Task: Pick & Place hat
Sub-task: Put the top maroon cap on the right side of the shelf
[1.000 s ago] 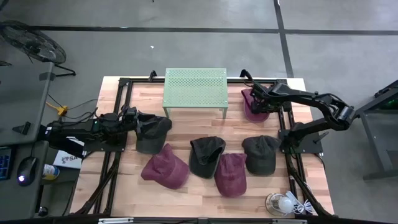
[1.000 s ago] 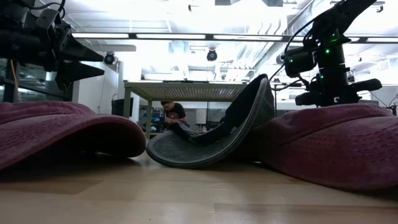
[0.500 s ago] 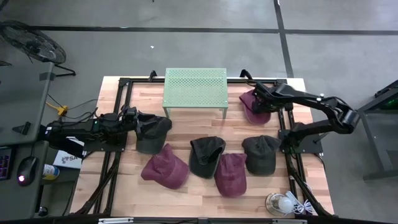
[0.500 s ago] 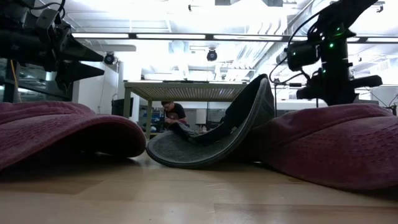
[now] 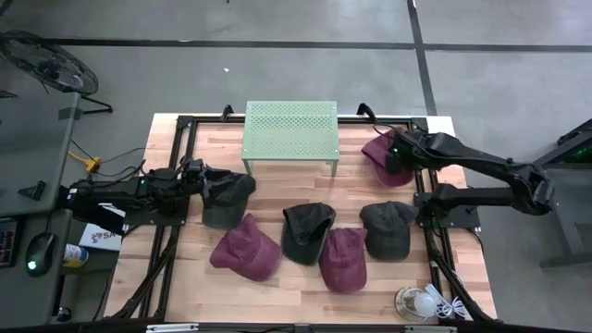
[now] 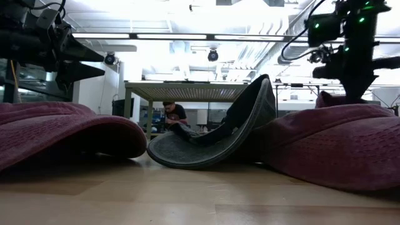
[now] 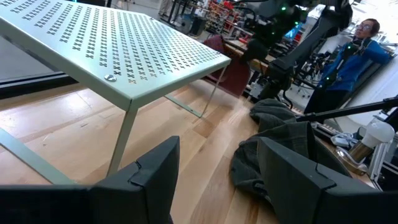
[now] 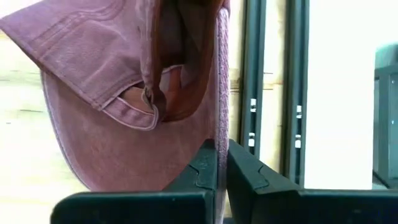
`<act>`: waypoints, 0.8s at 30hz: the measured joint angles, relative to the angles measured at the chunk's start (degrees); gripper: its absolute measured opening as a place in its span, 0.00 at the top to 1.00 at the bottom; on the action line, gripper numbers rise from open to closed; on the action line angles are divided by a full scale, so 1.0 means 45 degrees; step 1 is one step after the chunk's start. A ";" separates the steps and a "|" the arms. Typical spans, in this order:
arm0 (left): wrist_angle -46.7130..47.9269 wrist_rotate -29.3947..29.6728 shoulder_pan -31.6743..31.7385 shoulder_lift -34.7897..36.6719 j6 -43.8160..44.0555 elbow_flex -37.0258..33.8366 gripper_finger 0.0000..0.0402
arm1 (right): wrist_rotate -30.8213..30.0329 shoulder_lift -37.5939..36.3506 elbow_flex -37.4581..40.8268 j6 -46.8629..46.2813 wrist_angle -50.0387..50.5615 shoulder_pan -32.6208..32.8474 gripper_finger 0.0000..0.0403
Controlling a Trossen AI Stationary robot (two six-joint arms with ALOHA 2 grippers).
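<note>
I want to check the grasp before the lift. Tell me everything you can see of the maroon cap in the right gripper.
The maroon cap looks like soft washed cotton with stitched seams. It sits at the table's far right, beside the green perforated stand. The right wrist view shows its underside, with the open back and the adjuster strap. The right gripper is shut on a thin edge of its fabric, so the cap hangs crumpled from the fingers.

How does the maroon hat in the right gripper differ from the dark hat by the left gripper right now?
The maroon hat is pinched at its edge by the shut right gripper; the dark hat lies on the table, with the open left gripper beside it. One is maroon, the other dark grey. Both are soft caps near the green rack.
</note>
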State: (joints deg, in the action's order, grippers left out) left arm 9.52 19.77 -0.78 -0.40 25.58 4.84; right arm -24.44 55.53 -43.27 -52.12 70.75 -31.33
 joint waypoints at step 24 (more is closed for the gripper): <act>0.0000 0.0004 0.0000 0.0003 0.0004 0.0001 0.47 | -0.1902 -0.2279 0.0000 0.1031 0.0494 0.2005 0.99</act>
State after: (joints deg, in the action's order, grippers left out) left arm 9.52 19.79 -0.78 -0.38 25.60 4.84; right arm -33.00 45.28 -43.27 -47.48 72.97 -22.30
